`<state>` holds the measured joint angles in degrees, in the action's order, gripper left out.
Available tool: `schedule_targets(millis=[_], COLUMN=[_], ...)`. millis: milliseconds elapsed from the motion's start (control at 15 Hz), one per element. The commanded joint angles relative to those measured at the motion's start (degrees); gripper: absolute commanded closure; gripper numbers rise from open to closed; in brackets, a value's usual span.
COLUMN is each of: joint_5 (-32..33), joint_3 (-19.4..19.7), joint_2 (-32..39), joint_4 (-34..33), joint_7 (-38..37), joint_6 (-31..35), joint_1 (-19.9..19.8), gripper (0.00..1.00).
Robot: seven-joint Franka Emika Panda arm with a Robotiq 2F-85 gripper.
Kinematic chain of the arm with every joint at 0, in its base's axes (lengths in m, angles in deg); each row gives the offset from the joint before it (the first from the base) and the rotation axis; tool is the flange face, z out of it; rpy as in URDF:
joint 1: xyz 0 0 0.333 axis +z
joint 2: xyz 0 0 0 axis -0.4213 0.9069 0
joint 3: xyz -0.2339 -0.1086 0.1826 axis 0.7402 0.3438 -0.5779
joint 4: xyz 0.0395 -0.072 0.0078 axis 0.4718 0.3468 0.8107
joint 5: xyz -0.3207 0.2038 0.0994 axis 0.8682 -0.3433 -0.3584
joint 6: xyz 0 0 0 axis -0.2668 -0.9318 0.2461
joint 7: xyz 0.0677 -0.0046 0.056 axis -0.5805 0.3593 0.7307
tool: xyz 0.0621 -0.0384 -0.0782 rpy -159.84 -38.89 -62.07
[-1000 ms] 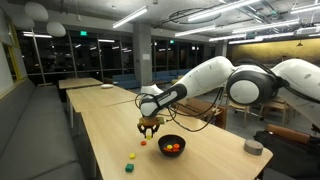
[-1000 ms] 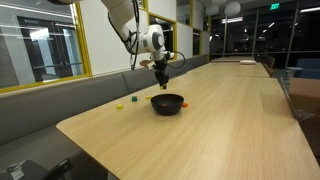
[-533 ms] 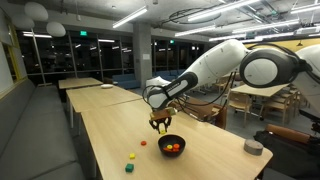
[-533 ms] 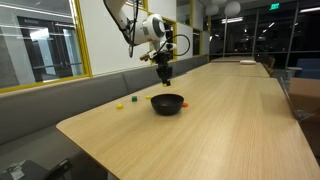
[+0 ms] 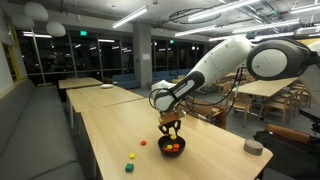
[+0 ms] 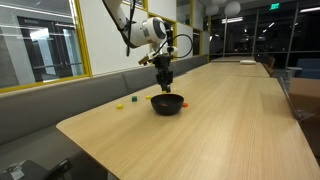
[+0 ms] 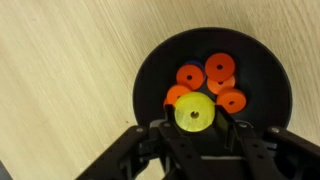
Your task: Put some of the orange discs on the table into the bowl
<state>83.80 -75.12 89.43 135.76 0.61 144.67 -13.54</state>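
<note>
The small black bowl [image 7: 255, 70] stands on the light-wood table [image 5: 108, 125] and holds several orange discs [image 7: 218, 68]. It shows in both exterior views [image 5: 171, 147] [image 6: 166, 103]. My gripper [image 7: 195, 112] hangs just above the bowl [image 5: 171, 127] [image 6: 164, 80] and is shut on a yellow disc [image 7: 194, 113] with a small centre hole. One orange piece [image 5: 142, 142] lies on the table beside the bowl; it also shows in an exterior view [image 6: 135, 98].
A yellow piece [image 5: 131, 156] and a green piece [image 5: 128, 168] lie on the table near its front. A small grey round object [image 5: 253, 147] sits at the table's right edge. More tables stand farther back; a bench runs along the window wall [image 6: 60, 100].
My gripper has moved sideways from beside the bowl to directly over it and has risen slightly, carrying the yellow disc.
</note>
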Motion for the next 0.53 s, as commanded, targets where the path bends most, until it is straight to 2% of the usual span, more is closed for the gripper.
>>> schedule_targets(millis=[0, 267, 333, 467], joint_5=[-1.62, -3.28, -3.83, -5.20], joint_3=[-2.44, -3.62, -3.75, -3.93], joint_2=[-1.53, -0.53, -0.26, -0.15], joint_4=[2.84, 2.77, 2.34, 2.03], joint_7=[1.56, 1.52, 1.35, 0.83], joint_6=[-0.01, 0.36, 0.69, 2.42], joint_1=[-1.68, -2.33, -2.50, -2.81], gripper=[0.32, 0.05, 0.00, 0.00])
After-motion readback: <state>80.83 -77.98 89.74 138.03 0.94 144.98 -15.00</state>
